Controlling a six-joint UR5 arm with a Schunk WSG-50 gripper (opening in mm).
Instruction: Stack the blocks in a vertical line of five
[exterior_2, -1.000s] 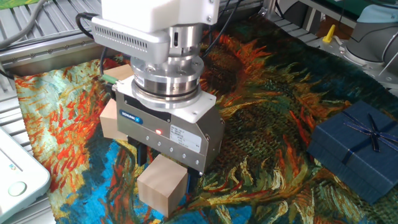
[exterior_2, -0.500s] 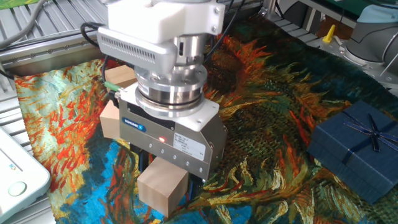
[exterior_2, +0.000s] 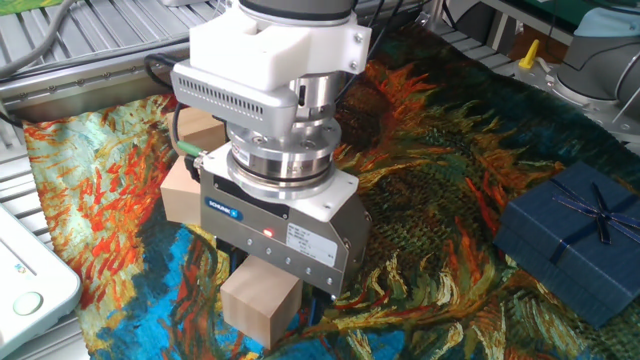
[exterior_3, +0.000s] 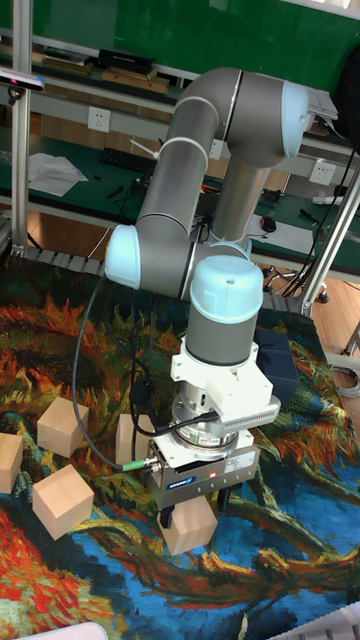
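Observation:
A pale wooden block (exterior_2: 255, 305) (exterior_3: 190, 530) rests on the painted cloth right under my gripper (exterior_2: 275, 283) (exterior_3: 193, 508). The jaws are open, with one dark finger (exterior_3: 165, 518) on each side of this block's upper part. In the fixed view, a second block (exterior_2: 180, 190) sits just left of the gripper body and a third (exterior_2: 200, 125) lies behind it. The tall fixed view shows more blocks to the left (exterior_3: 62, 427) (exterior_3: 62, 500) (exterior_3: 8, 462), and one (exterior_3: 128, 440) half hidden by the gripper and cable. All blocks lie singly on the cloth.
A dark blue ribboned gift box (exterior_2: 575, 240) (exterior_3: 275, 365) sits at the cloth's right side. A white device (exterior_2: 25, 275) lies at the front left edge, with metal rails (exterior_2: 90, 40) beyond the cloth's left border. The arm's cable (exterior_3: 90, 400) hangs over the left blocks.
The gripper has moved down and slightly right, so its fingers now reach lower around the front block. The blocks have not shifted.

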